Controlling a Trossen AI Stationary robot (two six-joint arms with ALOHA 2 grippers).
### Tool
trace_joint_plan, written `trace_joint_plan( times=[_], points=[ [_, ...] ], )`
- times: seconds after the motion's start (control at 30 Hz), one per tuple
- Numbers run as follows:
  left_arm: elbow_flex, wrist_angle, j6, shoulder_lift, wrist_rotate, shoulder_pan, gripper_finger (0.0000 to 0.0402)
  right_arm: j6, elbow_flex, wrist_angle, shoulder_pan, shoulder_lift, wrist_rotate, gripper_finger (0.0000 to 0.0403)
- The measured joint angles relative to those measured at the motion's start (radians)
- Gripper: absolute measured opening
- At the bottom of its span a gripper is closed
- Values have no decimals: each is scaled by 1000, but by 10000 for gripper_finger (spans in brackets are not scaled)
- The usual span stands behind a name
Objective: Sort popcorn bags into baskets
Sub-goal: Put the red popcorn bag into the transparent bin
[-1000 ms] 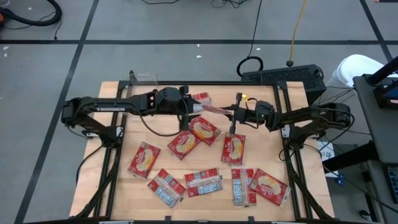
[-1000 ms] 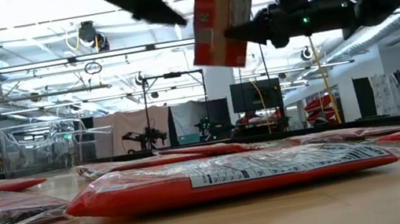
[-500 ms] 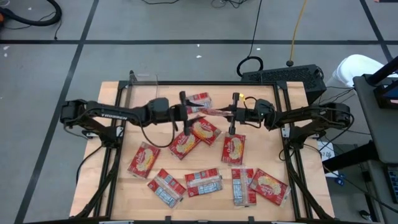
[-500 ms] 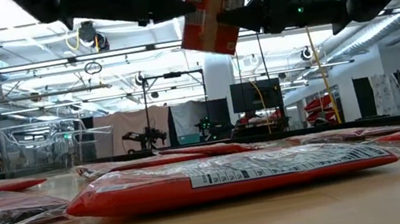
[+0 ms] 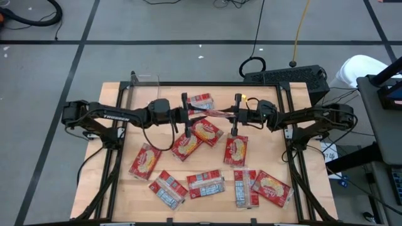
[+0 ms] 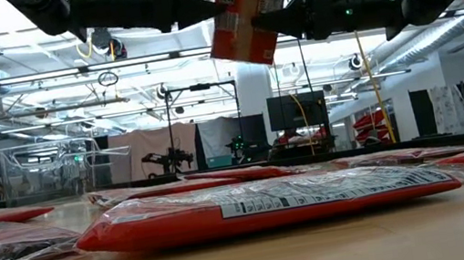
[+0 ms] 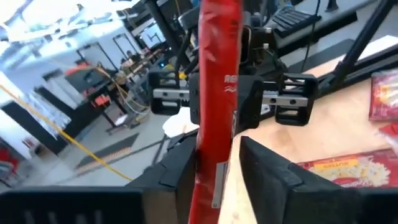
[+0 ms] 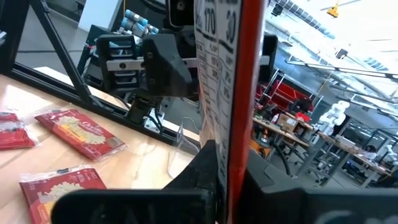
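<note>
While airborne, packet between end effectors.

Left gripper reaches in from the table's left side to the raised popcorn bag held by the right gripper, its fingers narrowing around the bag's free end, while the bag rises slightly and tilts more in the low view.

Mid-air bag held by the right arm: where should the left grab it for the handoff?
The free edge opposite the right end effector, approached from the left arm's side. The popcorn bag hangs edge-on between both arms, and the left end effector already straddles that thin edge.
</note>
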Motion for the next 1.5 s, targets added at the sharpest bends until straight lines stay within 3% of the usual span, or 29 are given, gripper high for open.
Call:
trace_joint_plan(
  times=[0.2, 0.3, 0.4, 0.8, 1.1, 1.5],
  points=[
    [6, 36, -40, 0, 12, 23, 211, -5, 0, 0, 0, 0, 2, 13],
    [11, 60, -3, 10, 21, 24, 220, -6, 0, 0, -2, 0, 2, 13],
    [10, 39, 45, 13, 40, 35, 201, -9, 0, -1, -4, 0, 2, 13],
    [10, 56, 129, 26, 66, 47, 59, -13, 0, -7, -10, 0, 5, 13],
    [10, 56, 112, 26, 73, 51, 15, -5, 0, -15, -10, -1, 6, 24],
    [9, -2, 176, -27, 180, 56, 15, 108, 0, -54, -40, -1, 33, 138]
  ],
)
